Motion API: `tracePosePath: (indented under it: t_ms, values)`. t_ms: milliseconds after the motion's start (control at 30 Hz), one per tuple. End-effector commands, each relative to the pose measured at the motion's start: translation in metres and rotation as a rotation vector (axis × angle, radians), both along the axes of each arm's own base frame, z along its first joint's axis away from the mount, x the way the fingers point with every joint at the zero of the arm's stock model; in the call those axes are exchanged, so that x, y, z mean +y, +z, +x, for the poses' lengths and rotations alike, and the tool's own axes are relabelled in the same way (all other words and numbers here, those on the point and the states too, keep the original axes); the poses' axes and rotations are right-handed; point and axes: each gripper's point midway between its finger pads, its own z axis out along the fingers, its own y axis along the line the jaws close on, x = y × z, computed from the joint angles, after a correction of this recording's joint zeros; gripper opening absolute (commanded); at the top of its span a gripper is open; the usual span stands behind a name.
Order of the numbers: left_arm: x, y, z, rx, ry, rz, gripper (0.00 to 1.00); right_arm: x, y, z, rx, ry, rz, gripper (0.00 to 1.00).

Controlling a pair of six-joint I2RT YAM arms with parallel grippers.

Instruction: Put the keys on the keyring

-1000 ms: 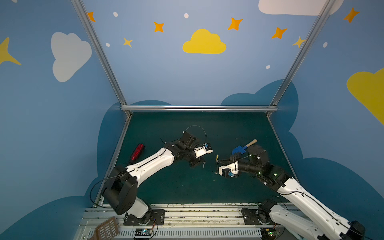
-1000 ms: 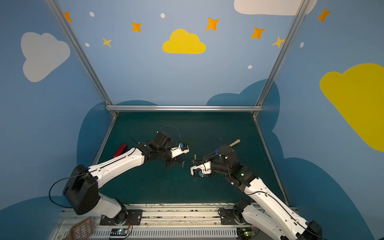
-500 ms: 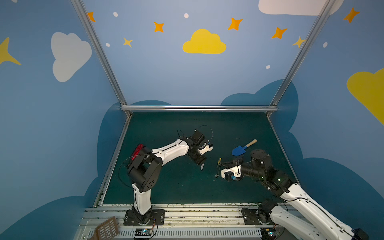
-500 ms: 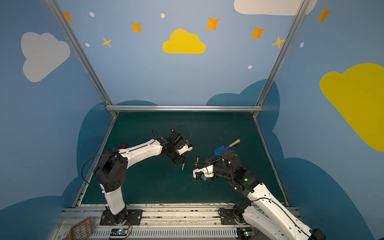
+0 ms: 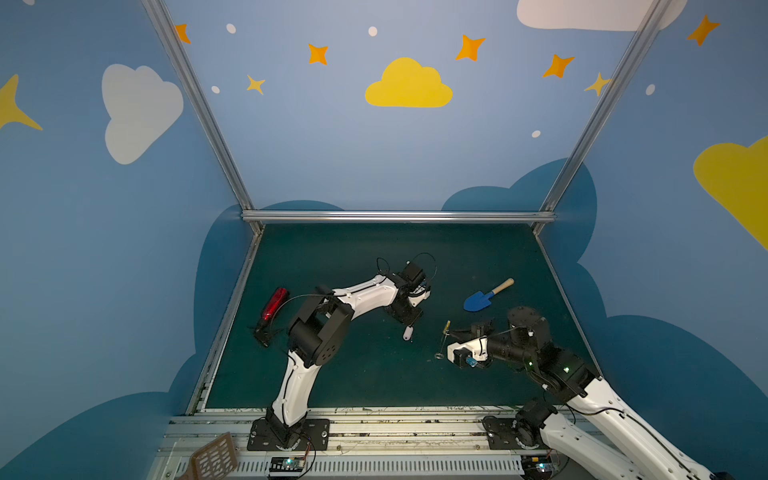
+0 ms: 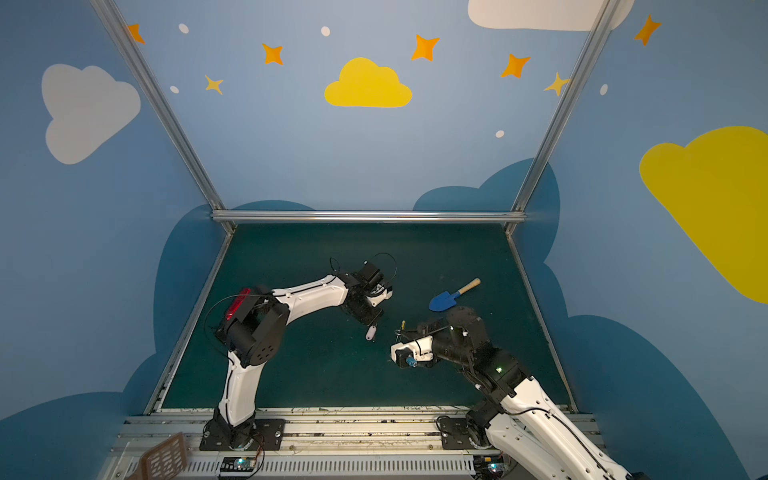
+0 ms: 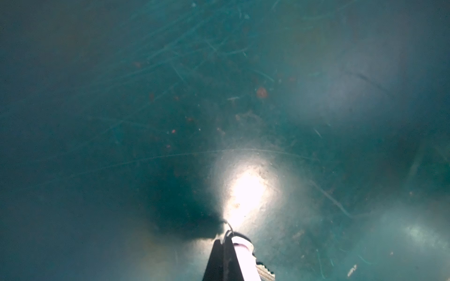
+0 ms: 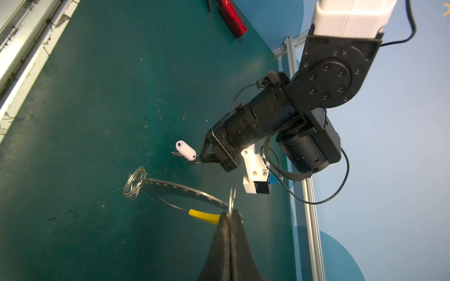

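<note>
- The right gripper (image 8: pixel 229 216) is clamped fully closed on the rim of the keyring (image 8: pixel 185 188), beside its yellow arc. The hoop extends outward over the green mat (image 8: pixel 97 109).
- The left gripper (image 8: pixel 204 159) is pinched closed on the split loop of the keys (image 8: pixel 186 150). The white tag hangs at an angle to the fingers.
- The keys sit near the hoop without touching it, on the left arm's side. The tag axis runs roughly along the hoop's span.
</note>
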Motion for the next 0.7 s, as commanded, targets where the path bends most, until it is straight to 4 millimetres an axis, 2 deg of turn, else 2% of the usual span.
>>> tracePosePath:
  t_ms: [0, 367, 667]
  values:
    - [0.012, -0.013, 0.002, -0.002, 0.046, 0.085, 0.04, -0.003, -0.003, 0.001, 0.011, -0.024, 0.001, 0.0]
    - [0.025, -0.026, 0.003, -0.014, 0.064, 0.158, 0.04, -0.003, -0.006, 0.004, 0.014, -0.03, -0.004, 0.0]
    - [0.008, -0.003, 0.0, -0.008, 0.047, 0.045, 0.04, -0.001, -0.006, 0.005, 0.022, -0.031, 0.004, 0.0]
